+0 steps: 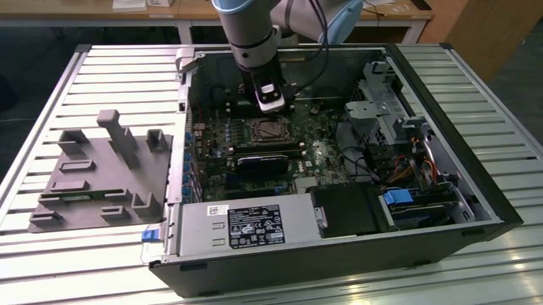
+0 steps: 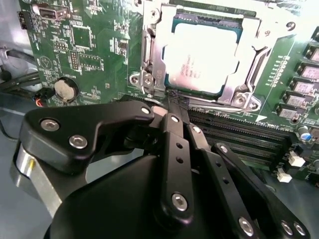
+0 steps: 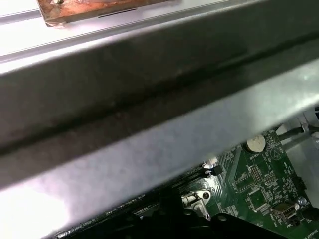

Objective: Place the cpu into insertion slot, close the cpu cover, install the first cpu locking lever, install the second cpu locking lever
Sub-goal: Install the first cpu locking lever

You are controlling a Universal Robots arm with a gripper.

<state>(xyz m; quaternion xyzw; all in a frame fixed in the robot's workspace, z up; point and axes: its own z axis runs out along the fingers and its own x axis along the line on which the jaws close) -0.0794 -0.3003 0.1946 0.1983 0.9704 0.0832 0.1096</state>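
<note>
The cpu, a flat silver square, lies in the insertion slot on the green board. The cpu cover, a silver frame, lies flat around it. A thin metal lever runs along the socket edge nearest my fingers. My gripper is shut, its black fingertips together at that edge of the socket; I cannot tell whether they pinch the lever. In the exterior view the gripper hangs just above the far side of the socket, inside the open computer case.
Long black memory slots lie beside the socket, and a coin battery sits on the board. The case's metal wall is close to the wrist. A black heatsink block, a power supply and a grey fixture are nearby.
</note>
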